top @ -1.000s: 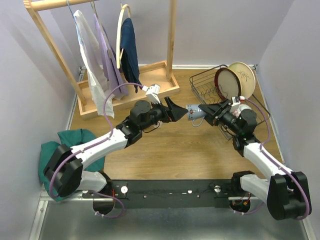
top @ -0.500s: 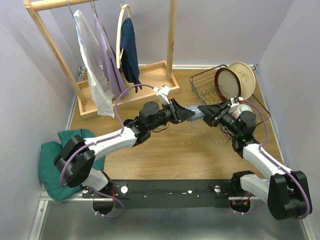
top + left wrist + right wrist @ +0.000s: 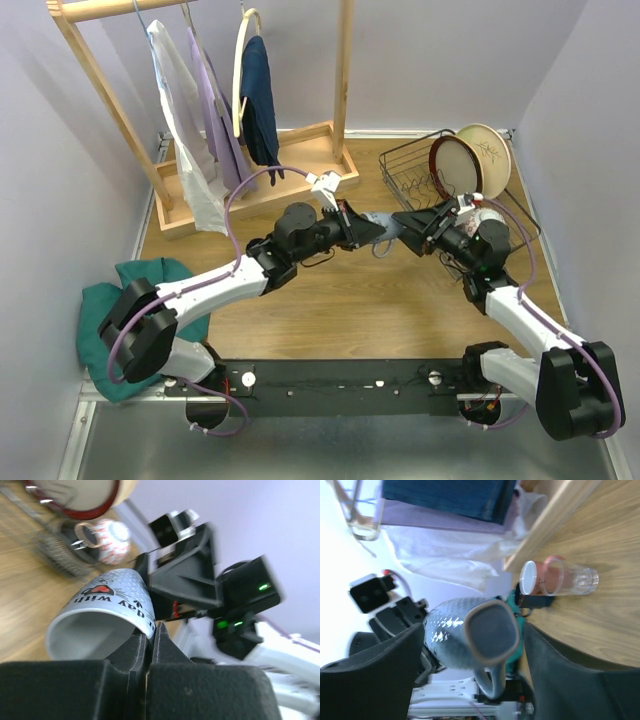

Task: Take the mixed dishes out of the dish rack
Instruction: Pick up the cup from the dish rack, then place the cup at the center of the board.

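Observation:
A grey scale-patterned mug (image 3: 388, 233) hangs in mid-air between the two arms, in front of the dish rack (image 3: 408, 160). My left gripper (image 3: 374, 229) is shut on its rim: in the left wrist view the mug (image 3: 107, 605) has its wall pinched between the closed jaws of the gripper (image 3: 151, 630). My right gripper (image 3: 406, 230) stands open around the mug's base (image 3: 490, 630), fingers (image 3: 570, 675) apart from it. In the rack lean a red-rimmed plate (image 3: 457, 168) and a twig-marked plate (image 3: 490, 150), with a patterned mug (image 3: 112, 542) beside them.
A clear glass (image 3: 572, 577) stands on the wooden table beside a small white-and-pink mug (image 3: 532, 577). A wooden clothes rack (image 3: 215, 110) with hanging garments stands at the back left. A green cloth (image 3: 115, 300) lies at the near left.
My left gripper reached in to the mug and shut on its rim. My right gripper, which held the mug, has opened around it.

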